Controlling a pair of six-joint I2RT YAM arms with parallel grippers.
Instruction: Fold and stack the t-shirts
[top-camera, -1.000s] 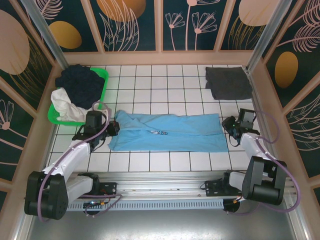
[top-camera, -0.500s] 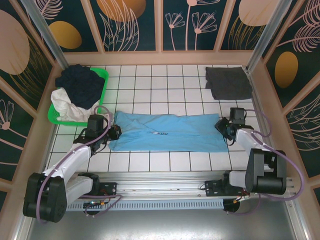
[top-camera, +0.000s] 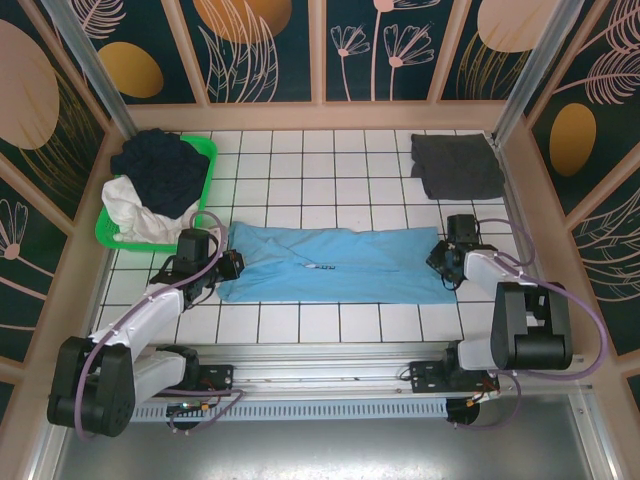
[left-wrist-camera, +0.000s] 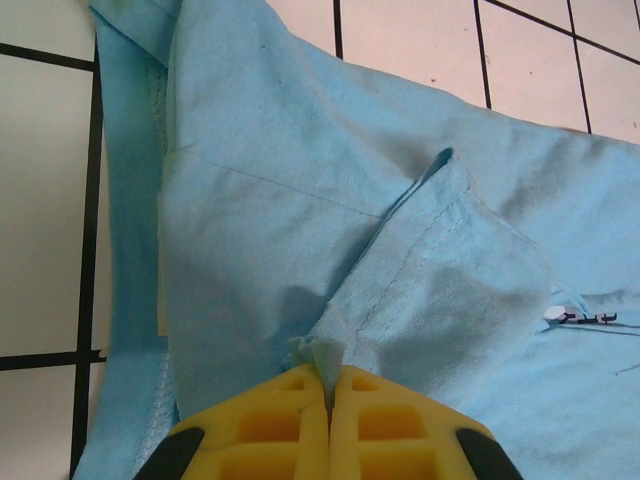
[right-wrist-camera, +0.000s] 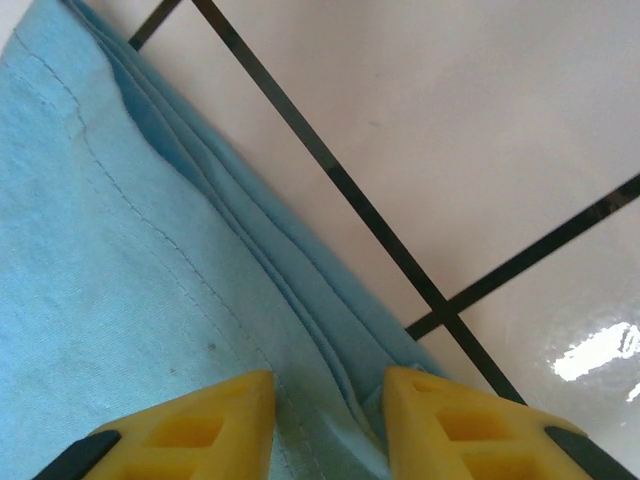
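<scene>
The light blue t-shirt (top-camera: 340, 265) lies folded into a long band across the middle of the tiled table. My left gripper (top-camera: 231, 266) is at its left end. In the left wrist view the yellow fingers (left-wrist-camera: 290, 420) are shut on a small pinch of the blue cloth (left-wrist-camera: 300, 200) at a sleeve seam. My right gripper (top-camera: 441, 262) is at the shirt's right end, open. Its fingertips (right-wrist-camera: 225, 405) straddle the layered hem of the blue cloth (right-wrist-camera: 150, 250) on the tile. The dark grey t-shirt (top-camera: 457, 167) lies folded at the back right.
A green basket (top-camera: 211, 150) at the back left holds dark navy and white clothes, close behind my left arm. Wooden walls with painted panels close in the table on three sides. Bare tiles lie in front of and behind the blue shirt.
My right gripper has moved left and slightly forward onto the shirt's right edge. The left gripper has stayed shut on the cloth and shifted a little.
</scene>
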